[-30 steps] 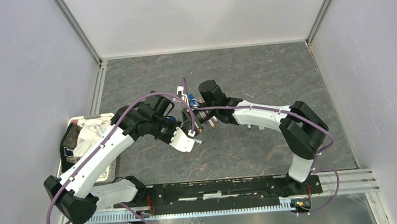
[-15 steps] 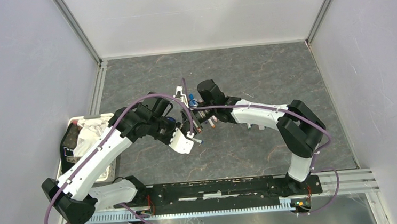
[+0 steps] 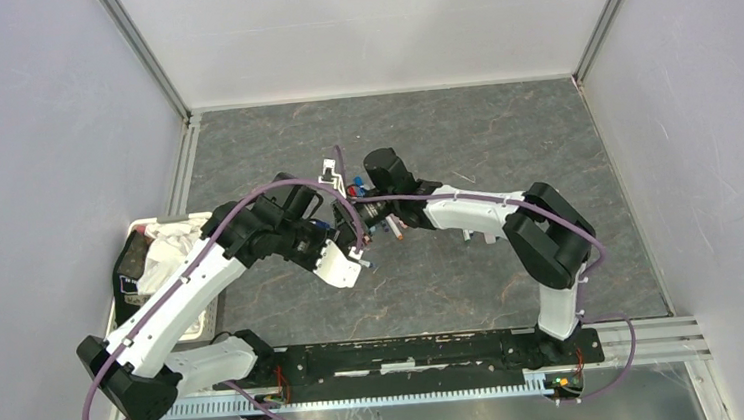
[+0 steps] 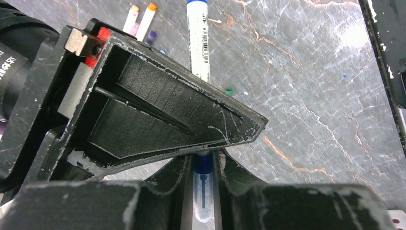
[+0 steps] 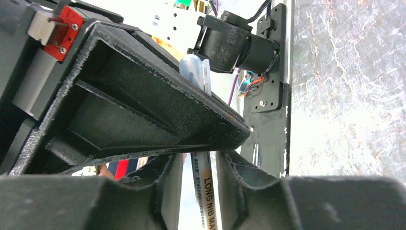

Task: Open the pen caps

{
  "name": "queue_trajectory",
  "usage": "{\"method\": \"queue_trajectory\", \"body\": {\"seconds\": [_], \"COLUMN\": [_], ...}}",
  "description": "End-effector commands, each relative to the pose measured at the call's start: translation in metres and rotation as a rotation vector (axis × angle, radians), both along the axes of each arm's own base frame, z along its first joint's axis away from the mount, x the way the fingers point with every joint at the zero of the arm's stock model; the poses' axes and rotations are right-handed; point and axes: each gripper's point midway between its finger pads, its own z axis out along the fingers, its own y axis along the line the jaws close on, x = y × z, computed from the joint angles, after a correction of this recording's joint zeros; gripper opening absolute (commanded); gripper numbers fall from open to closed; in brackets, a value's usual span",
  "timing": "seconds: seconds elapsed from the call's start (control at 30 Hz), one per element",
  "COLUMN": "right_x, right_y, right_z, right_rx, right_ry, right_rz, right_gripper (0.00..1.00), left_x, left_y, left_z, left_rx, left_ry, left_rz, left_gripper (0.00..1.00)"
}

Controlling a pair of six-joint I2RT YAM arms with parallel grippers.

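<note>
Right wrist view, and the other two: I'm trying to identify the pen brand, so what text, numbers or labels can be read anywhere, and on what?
"LONG NIB MA", cut off by the frame edge: on the white pen barrel between the right arm's open fingers.
Barcode with tiny print on the blue-ended white pen held between the left arm's fingers: too small to read.
Top view: nothing readable.

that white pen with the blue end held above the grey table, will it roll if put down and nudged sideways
Probably rolls: the white pen with the blue end looks round and is held above the hard grey marbled table. Its thin straight plastic barrel suggests stiff and light, likely slippery.
</note>
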Motion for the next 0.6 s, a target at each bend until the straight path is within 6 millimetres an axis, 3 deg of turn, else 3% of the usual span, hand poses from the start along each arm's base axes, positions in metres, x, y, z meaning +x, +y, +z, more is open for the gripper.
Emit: {"method": "queue_trajectory", "body": {"seconds": [0.0,0.1,0.27,0.37,0.43,0.47,0.5,0.53,0.57], "right_x": [0.022,0.026,0.043,0.056,0.055,0.051,0.04,0.009,-0.039], "right_y": [0.037,0.045,0.055,0.057,0.048,0.037,0.015,-0.028,-0.074], "right_z": [0.043,0.043,0.042,0.018,-0.002,-0.016,-0.041,-0.072,-0.084], "right_rx": [0.134,0.14,0.139,0.065,0.018,-0.025,-0.102,-0.239,-0.275], "right_ry": [-0.119,-0.12,-0.147,-0.149,-0.149,-0.144,-0.184,-0.183,-0.183], "right_rz": [-0.086,-0.114,-0.193,-0.199,-0.166,-0.136,-0.102,-0.058,-0.07], "right_gripper": [0.28,0.02,0.0,0.0,0.0,0.0,0.0,0.0,0.0], "left_x": [-0.012,-0.01,-0.009,-0.001,0.01,0.017,0.034,0.052,0.073], "left_y": [-0.033,-0.038,-0.039,-0.036,-0.03,-0.023,0.0,0.028,0.071], "left_z": [0.019,0.024,0.018,0.014,0.011,0.01,0.007,0.01,0.017], "left_rx": [-0.14,-0.166,-0.154,-0.112,-0.053,-0.017,0.039,0.09,0.128], "left_ry": [0.026,0.031,0.039,0.006,-0.026,-0.038,-0.048,-0.078,-0.107], "left_rz": [-0.097,-0.09,-0.097,-0.114,-0.113,-0.114,-0.056,-0.03,0.037], "left_gripper": [0.02,0.02,0.02,0.02,0.02,0.02,0.02,0.02,0.02]}}
